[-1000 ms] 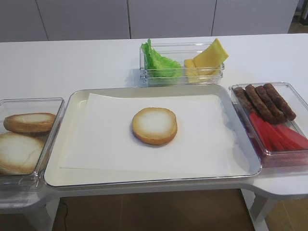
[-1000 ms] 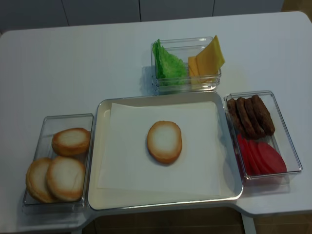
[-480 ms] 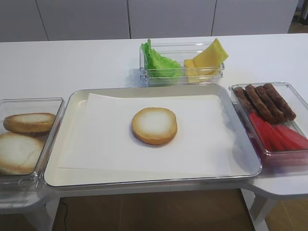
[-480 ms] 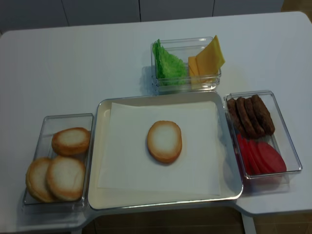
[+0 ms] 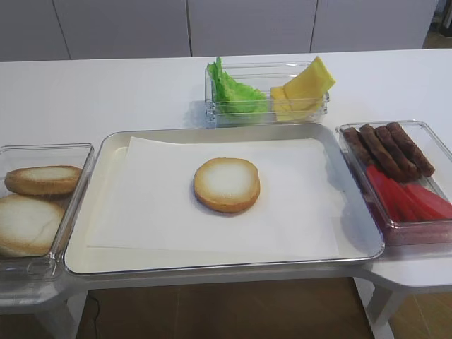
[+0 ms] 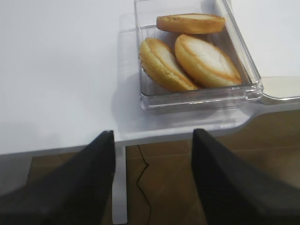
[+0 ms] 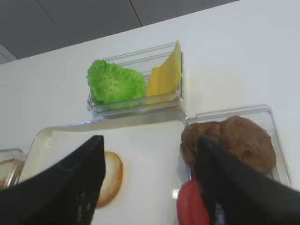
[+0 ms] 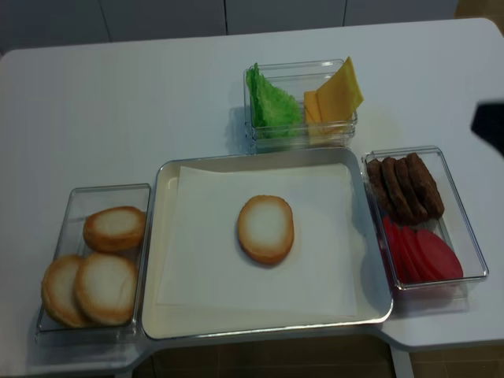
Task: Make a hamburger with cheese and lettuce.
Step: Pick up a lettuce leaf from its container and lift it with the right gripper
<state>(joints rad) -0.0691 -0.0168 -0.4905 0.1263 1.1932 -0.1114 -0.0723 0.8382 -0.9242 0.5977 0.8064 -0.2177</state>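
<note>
The hamburger bun half (image 5: 227,184) lies bare on my tray's paper; cheese (image 5: 307,84) and lettuce (image 5: 233,90) wait in their clear box. Both toppings remain. My right pincer (image 7: 147,180) hangs spread, empty; my left pincer (image 6: 152,180) likewise.

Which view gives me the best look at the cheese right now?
The realsense high view: the cheese shows nearly from above, slices leaning in the right half of the clear box beside the lettuce. The other high view shows it lower and more edge-on; the right wrist view shows it large but more from the side; the left wrist view misses it.
</note>
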